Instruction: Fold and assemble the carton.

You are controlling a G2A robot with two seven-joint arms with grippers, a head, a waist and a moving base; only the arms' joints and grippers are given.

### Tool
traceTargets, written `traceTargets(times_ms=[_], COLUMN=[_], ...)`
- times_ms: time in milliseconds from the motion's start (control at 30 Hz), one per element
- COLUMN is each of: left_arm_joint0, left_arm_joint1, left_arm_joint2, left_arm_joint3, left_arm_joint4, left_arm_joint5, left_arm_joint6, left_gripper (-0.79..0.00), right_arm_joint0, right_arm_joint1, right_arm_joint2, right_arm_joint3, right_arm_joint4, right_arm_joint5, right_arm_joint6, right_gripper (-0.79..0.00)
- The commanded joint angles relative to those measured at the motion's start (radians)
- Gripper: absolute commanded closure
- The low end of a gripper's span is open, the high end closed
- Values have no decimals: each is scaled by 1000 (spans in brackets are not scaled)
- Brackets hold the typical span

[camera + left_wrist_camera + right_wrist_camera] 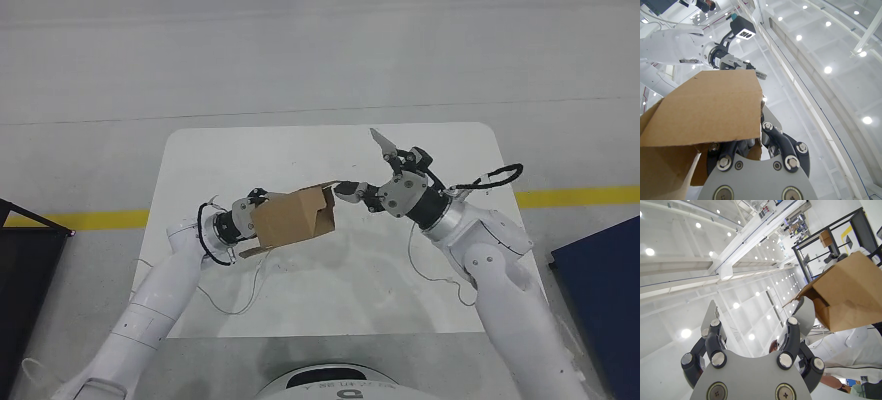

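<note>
Widely spread right jaws against carton (pixel 292 218)

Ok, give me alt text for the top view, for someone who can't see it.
The left end effector holds a partly folded brown carton over a white table. The right end effector, open, has one finger at the carton's open end, the other spread away from it.
</note>
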Motion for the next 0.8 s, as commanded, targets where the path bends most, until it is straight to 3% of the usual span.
traceTargets(times_ms=[0,33,167,433,767], left_arm_joint0=[1,1,2,-2,-3], left_arm_joint1=[3,4,8,12,15], left_arm_joint2=[-1,-2,-1,5,4], left_arm_joint3=[-1,0,1,10,9], left_arm_joint4=[7,9,11,25,16], left_arm_joint5=[-6,-8,-13,-23,-32], left_arm_joint6=[-6,-8,-13,-23,-32], left_gripper=[0,0,0,0,0], right_arm_joint0=[10,12,20,46,66], right_arm_joint1=[-1,-2,-3,-4,-8], right_arm_joint2=[-12,-17,-30,-66,-111], right_arm_joint3=[7,9,11,10,28], right_arm_joint4=[-7,2,16,23,31], right_arm_joint5=[6,9,37,115,148], right_arm_joint6=[-19,-18,-24,-82,-104], right_gripper=[-443,-391,-391,-582,-554])
